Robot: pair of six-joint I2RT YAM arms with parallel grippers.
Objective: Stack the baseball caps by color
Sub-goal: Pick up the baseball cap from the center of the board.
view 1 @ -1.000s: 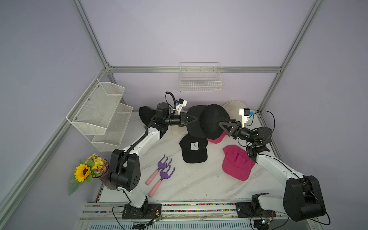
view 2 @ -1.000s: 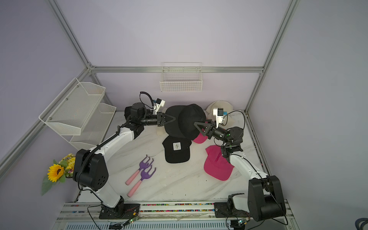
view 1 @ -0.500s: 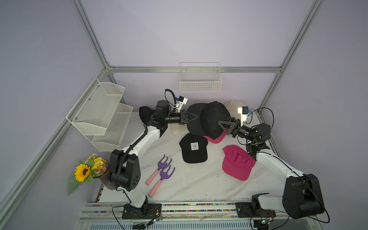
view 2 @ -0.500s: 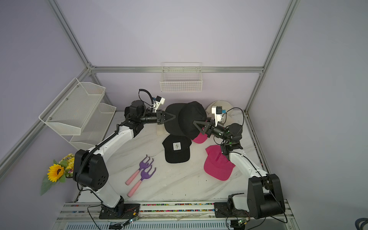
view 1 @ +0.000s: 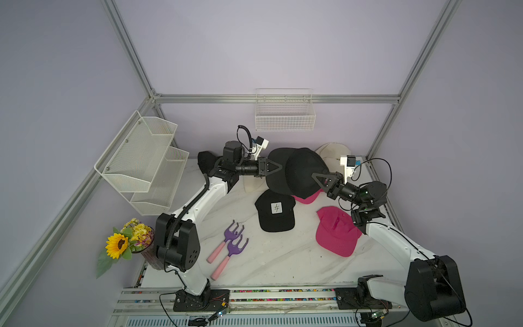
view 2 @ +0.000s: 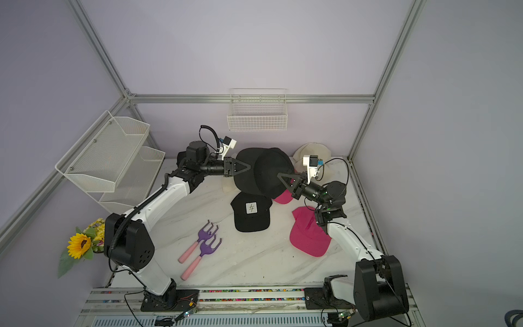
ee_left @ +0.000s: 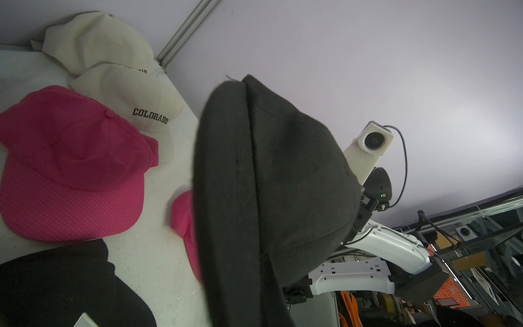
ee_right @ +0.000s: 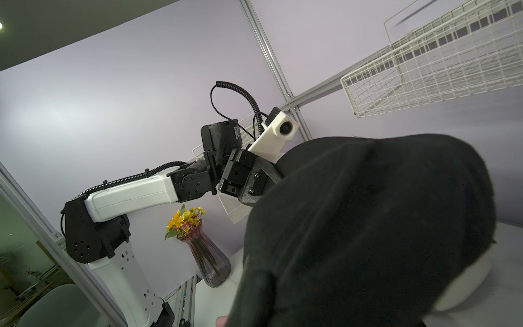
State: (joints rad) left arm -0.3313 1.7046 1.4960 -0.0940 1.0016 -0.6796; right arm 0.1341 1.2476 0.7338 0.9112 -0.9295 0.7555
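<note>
Right pincer (view 1: 314, 175) newly clamped on black cap (view 1: 301, 170), left pincer (view 1: 280, 167) gripping opposite edge — cap aloft between

We're looking into a robot lab test cell: a white marble-look table (view 1: 268, 263) boxed in by aluminium framing (view 1: 277, 98) and plain lilac wall panels (view 1: 268, 51). Along the table's front edge, a metal rail (view 1: 283, 295) carries the left arm (view 1: 203, 198) and right arm (view 1: 396, 240), cables trailing. Behind the table hangs a wire basket (view 1: 284, 119). Off its left-arm side, a mesh shelf (view 1: 141, 158) and a vase of flowers (view 1: 124, 243).
</note>
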